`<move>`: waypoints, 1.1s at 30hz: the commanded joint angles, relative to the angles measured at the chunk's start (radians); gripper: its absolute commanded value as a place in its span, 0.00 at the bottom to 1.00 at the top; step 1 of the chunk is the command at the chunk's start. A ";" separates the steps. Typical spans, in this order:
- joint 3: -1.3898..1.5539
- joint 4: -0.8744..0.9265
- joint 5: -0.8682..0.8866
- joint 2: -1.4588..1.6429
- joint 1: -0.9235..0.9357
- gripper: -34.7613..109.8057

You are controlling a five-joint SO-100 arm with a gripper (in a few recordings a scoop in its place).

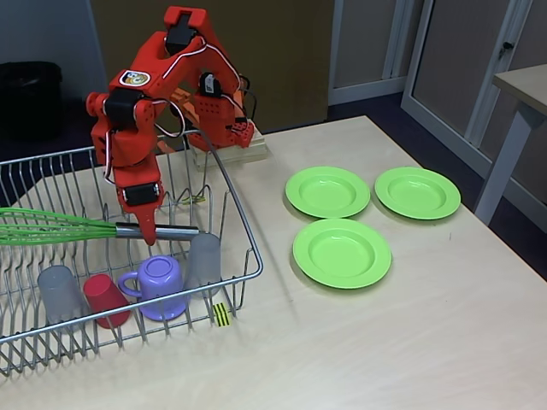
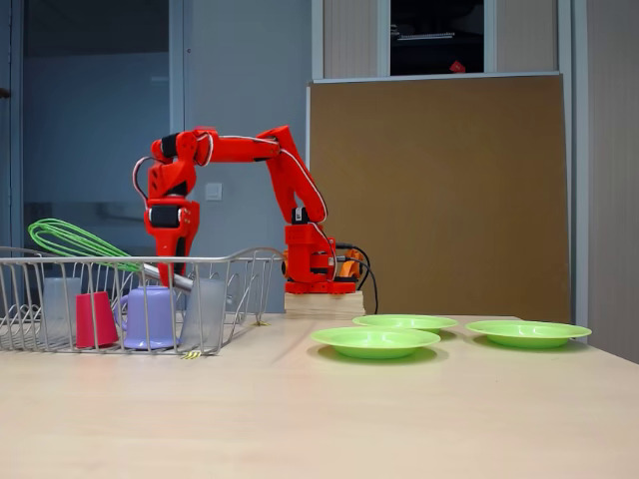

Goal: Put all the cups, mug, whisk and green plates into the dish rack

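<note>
The red gripper (image 1: 147,229) is reaching down into the wire rack (image 1: 244,224), its fingers pinching the slim metal handle of the green-looped whisk (image 1: 60,225). In front of it two grey cups (image 1: 205,260), a red cup (image 1: 107,299) and the purple mug (image 1: 158,286) are sitting upside down. Three glossy round plates (image 1: 341,252) are lying on the table (image 1: 385,350), close together.

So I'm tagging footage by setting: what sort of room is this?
Probably an office or lab, not a kitchen: a brown pinboard, a second desk, and the dish rack sitting on a plain table.
</note>
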 commanded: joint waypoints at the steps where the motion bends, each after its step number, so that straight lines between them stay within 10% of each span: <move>1: -0.063 0.011 -0.012 -0.009 0.018 0.24; 33: -0.169 0.063 -0.005 -0.118 -0.029 0.37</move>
